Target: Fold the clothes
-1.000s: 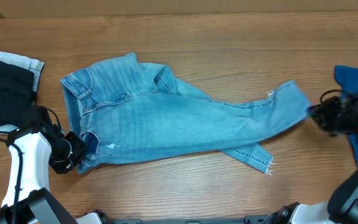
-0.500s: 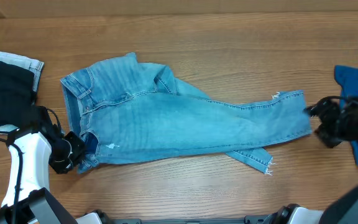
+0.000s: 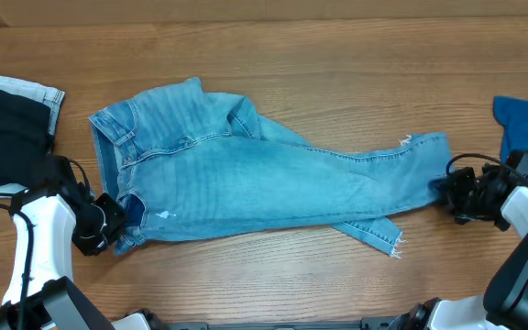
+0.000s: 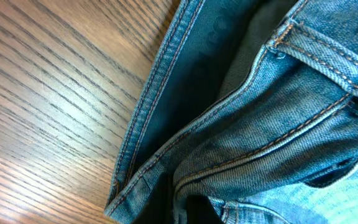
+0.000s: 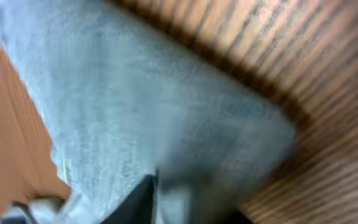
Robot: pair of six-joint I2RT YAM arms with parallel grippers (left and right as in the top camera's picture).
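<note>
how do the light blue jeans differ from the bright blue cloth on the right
The light-blue frayed denim jeans are paler, the bright blue crumpled cloth more saturated. The jeans lie spread out centrally; the cloth is bunched at the right edge, partly cropped. Both are blue fabric.

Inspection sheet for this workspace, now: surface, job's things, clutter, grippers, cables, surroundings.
Surface: brown wood-grain table, bare around the garments.
Job's things: light-blue denim jeans spread flat, waistband to the left, frayed-hem legs crossing toward the right; bright blue denim garment at the right edge; dark navy piece lying on pale denim at the left edge.
Clutter: nothing seen.
Grippers: left gripper shut on the jeans' waistband corner; right gripper at the upper leg's hem, grip not discernible, its wrist view blurred.
Cables: black cable loop by the left arm's wrist; another over the right arm's wrist.
Surroundings: a plain tan strip beyond the table's back edge.
</note>
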